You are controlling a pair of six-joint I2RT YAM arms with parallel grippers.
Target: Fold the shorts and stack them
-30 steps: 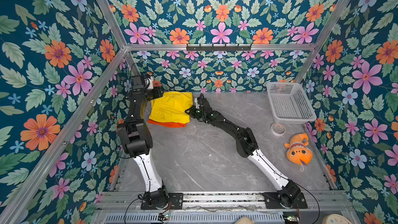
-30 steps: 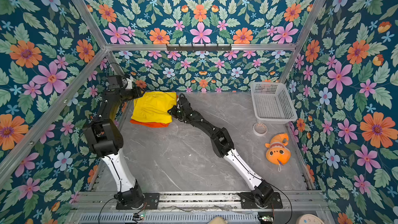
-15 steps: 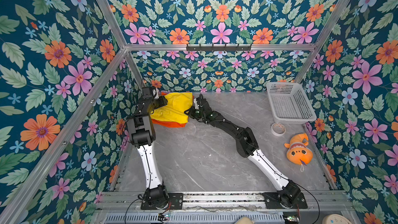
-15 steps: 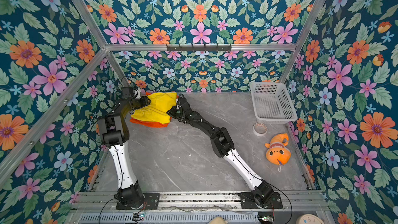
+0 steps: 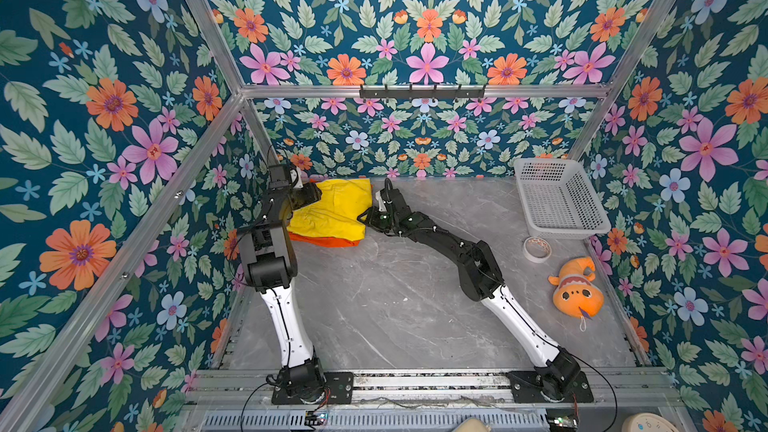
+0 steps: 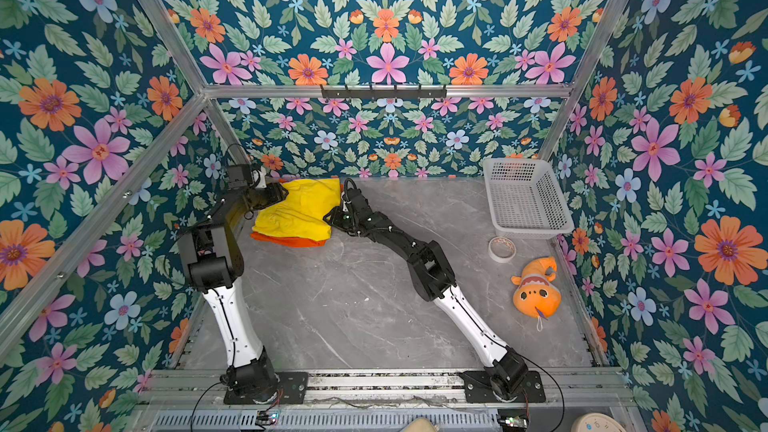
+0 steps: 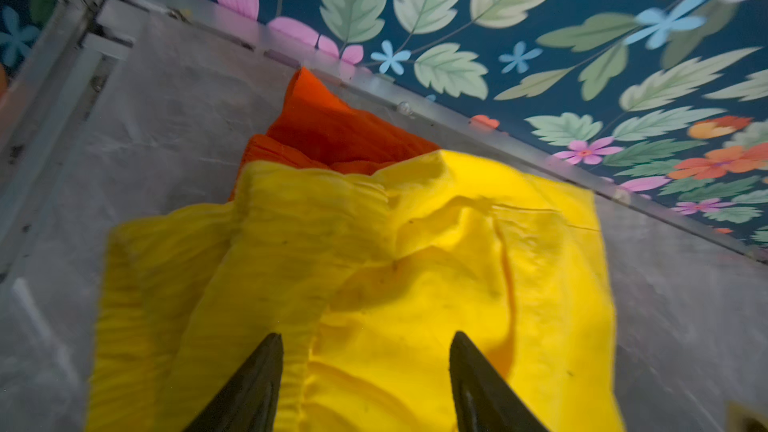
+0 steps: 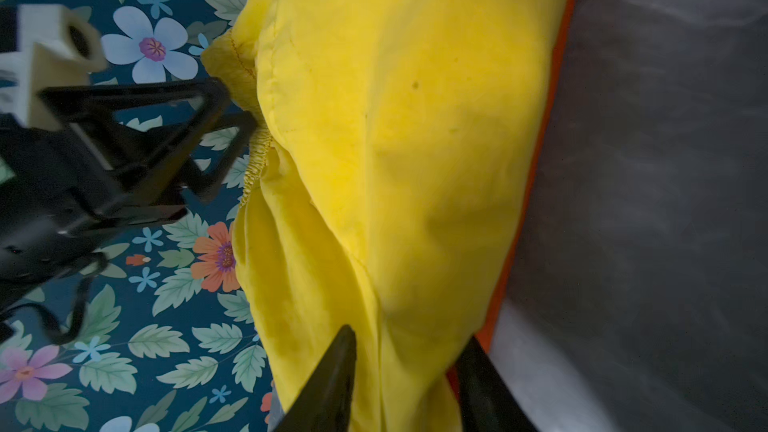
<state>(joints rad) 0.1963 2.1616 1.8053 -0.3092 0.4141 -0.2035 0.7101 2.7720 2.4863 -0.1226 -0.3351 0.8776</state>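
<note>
Bright yellow thin-fabric shorts [image 5: 334, 211] lie folded on top of bright orange fabric shorts [image 5: 328, 241] in the far left corner of the grey marble-look counter [image 5: 395, 309], close to the floral back wall. The left arm's fingers [image 7: 266, 367] stand well apart over the yellow waistband, gripping nothing. The right arm's fingers [image 8: 340, 367] are parted over the opposite edge and hold nothing. A white plastic mesh basket [image 5: 592, 218], a pale tape roll [image 5: 537, 249] and an orange plush fish [image 5: 575, 292] sit close together at right.
</note>
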